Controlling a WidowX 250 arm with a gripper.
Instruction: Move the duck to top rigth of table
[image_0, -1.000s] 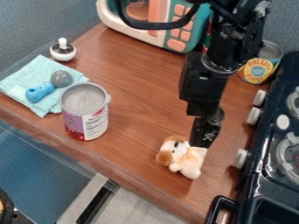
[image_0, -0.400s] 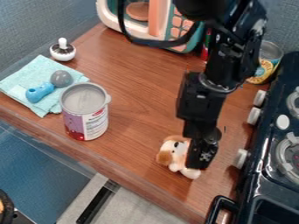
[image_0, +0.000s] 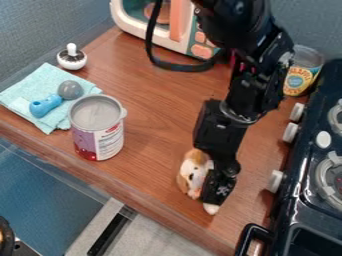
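A small plush dog (image_0: 193, 174), white with tan ears, lies on the wooden table near its front edge, right of the can. My gripper (image_0: 217, 189) hangs low over the dog's right side and covers much of its body. The dog's head shows to the left of the gripper, and a pale foot pokes out below. I see no duck; a blue toy piece with a grey round end (image_0: 46, 106) lies on a cloth at the left.
An open can (image_0: 98, 140) stands on the table (image_0: 157, 150) left of centre. The light blue cloth (image_0: 23, 95) and a white-knobbed shaker (image_0: 72, 59) are at the left. A toy microwave (image_0: 137, 25) and pineapple can (image_0: 298, 75) stand behind; the stove (image_0: 314, 200) borders the right.
My gripper has moved down and to the left, over the dog. The dog has turned a little, its head now more upright and its foot shifted left.
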